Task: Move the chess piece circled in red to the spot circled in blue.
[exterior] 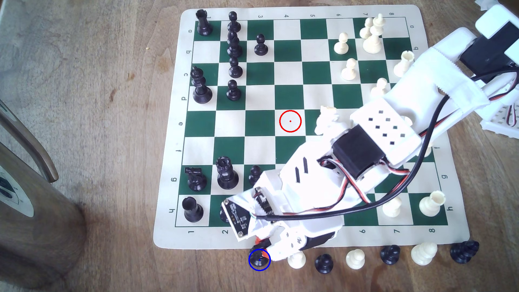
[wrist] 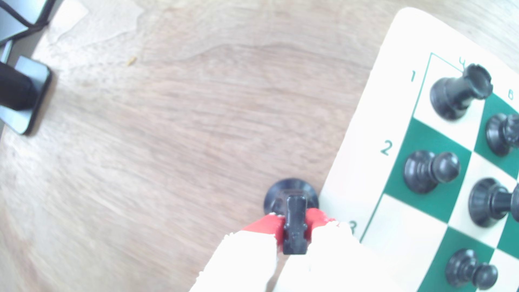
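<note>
The black knight stands on the brown wood just off the board's near edge, its base inside the blue circle. In the wrist view the knight has its blocky head pinched between the red-padded white fingers. My gripper is shut on the knight's head, reaching over the board's near edge. The red circle marks a bare cream square in row e, with no piece in it.
The green-and-cream board mat holds black pieces at the exterior view's left and white pieces at its right. A row of captured black and white pieces stands on the wood beside the knight. A metal cylinder stands far left.
</note>
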Tool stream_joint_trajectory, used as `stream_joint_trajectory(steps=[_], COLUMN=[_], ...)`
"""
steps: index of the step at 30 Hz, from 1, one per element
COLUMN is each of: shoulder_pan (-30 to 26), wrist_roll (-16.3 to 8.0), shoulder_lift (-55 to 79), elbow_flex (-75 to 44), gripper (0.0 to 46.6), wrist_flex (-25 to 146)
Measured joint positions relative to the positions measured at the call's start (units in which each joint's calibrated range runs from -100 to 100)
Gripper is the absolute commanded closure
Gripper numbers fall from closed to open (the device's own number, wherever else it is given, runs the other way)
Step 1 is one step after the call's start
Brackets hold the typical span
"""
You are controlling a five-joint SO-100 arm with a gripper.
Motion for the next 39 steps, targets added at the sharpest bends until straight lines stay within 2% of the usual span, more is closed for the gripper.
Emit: stream_joint_trajectory(steps=[4, 5, 7, 8, 12, 25, 33, 37, 39], shoulder_pan=[0.00, 0.00, 0.00, 0.15, 0.44, 0.74, 2.43, 5.75, 8.63], wrist_roll=[0.00, 0.00, 0.00, 0.00, -0.63, -1.07, -0.10, 0.39, 0.54], shoulder_lift=[0.25, 0.25, 0.25, 0.25, 0.34, -0.59, -16.59, -28.07, -36.78], elbow_flex=[0.00, 0.00, 0.00, 0.00, 0.00, 0.54, 16.09, 29.28, 40.13], gripper=[46.3, 44.8, 38.1, 33.1, 27.4, 26.4, 26.1, 26.5, 26.6], wrist_flex=[-0.24, -0.32, -0.32, -0.32, 0.24, 0.64, -1.35, -5.82, -10.76])
